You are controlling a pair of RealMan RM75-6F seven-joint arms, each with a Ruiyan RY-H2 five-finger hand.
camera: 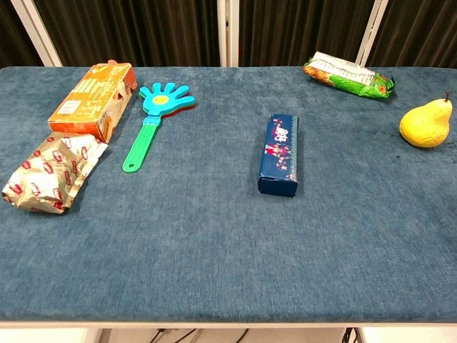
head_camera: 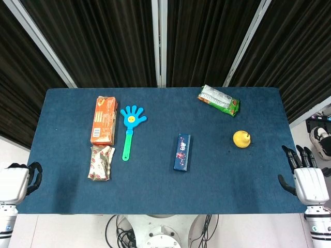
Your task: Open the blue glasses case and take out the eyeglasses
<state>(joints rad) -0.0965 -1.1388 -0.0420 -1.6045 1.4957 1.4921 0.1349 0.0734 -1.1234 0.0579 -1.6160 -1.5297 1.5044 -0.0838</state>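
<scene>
Task not yet begun. At far left, at 8 o'clock off the table's [head_camera: 62, 201] edge: left hand [head_camera: 18, 181], holding nothing, dark fingers curled loosely in the air; how far apart, hard to tell. On the blue cloth at 9 o'clock: orange carton [head_camera: 104, 120], with crumpled red-and-white wrapper [head_camera: 100, 163] just below it and blue hand-shaped clapper [head_camera: 130, 129] on its green handle just beside. Near centre, slightly toward 5 o'clock: blue glasses case [head_camera: 182, 152], lying flat and closed, long axis running away from the robot, printed lid facing up, well apart from both hands. No eyeglasses visible anywhere. At 1 o'clock: green-and-white snack packet [head_camera: 219, 99]. At 3 o'clock: yellow pear [head_camera: 241, 139], upright on its base in the chest view. At far right, at 4 o'clock off the table's edge: right hand [head_camera: 305, 178], empty, fingers straight and spread, pointing away from the robot. Both steps left to do, judging by the layout: reaching and opening the lid, then lifting out the glasses. Likely a two-hand job, one steadying the case.
</scene>
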